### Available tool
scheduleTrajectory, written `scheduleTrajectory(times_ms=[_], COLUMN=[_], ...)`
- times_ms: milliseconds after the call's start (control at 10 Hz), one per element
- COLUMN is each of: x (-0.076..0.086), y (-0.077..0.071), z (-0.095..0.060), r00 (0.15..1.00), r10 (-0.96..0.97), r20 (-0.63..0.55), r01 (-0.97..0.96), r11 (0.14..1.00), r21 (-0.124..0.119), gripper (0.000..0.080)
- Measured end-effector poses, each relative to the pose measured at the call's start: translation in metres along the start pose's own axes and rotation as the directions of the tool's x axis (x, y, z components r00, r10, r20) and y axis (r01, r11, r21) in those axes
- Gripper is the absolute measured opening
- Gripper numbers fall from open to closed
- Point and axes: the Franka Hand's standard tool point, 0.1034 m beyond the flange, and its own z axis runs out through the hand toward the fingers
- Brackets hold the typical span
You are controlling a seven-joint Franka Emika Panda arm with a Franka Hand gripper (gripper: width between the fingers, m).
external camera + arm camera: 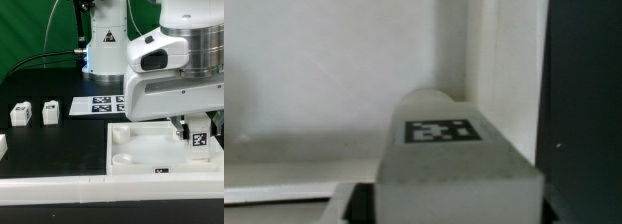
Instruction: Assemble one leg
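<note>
My gripper (198,128) is shut on a leg (201,142), a small white post with a black-and-white tag, and holds it upright over the exterior view's right front corner of the large white tray (150,160). In the wrist view the leg (452,150) fills the middle, its tagged face up, pointing toward the tray's inner corner (464,75). The black fingers (363,205) press on both sides of it. Whether the leg's lower end touches the tray is hidden.
Two more legs (22,114) (51,111) stand on the black table at the exterior view's left, another white part (3,147) at the far left edge. The marker board (100,104) lies behind the tray. A white rail (60,187) runs along the front.
</note>
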Motion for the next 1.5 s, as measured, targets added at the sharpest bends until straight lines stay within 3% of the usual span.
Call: scheduleTrajectory(times_ms=[300, 500, 900, 1100, 1200, 1300, 1400, 1500], x=[0.0001, 0.0002, 0.0007, 0.0007, 0.0005, 0.0004, -0.0003, -0.0012], y=[0.0004, 0.0012, 0.0028, 0.0027, 0.0026, 0.0024, 0.0028, 0.0019], z=[0.0, 0.0002, 0.0009, 0.001, 0.0014, 0.0016, 0.0018, 0.0014], r00=[0.938, 0.812, 0.599, 0.627, 0.655, 0.686, 0.764, 0.831], r10=[0.345, 0.583, 0.801, 0.779, 0.756, 0.728, 0.645, 0.556], r20=[-0.004, -0.006, -0.004, -0.005, -0.004, -0.004, -0.003, 0.002], r01=[-0.345, -0.584, -0.801, -0.779, -0.756, -0.728, -0.645, -0.556], r11=[0.938, 0.812, 0.599, 0.627, 0.655, 0.686, 0.764, 0.831], r21=[-0.006, -0.005, 0.001, 0.001, 0.0, 0.0, -0.006, -0.017], gripper=[0.0292, 0.0292, 0.0292, 0.0292, 0.0386, 0.0386, 0.0562, 0.0625])
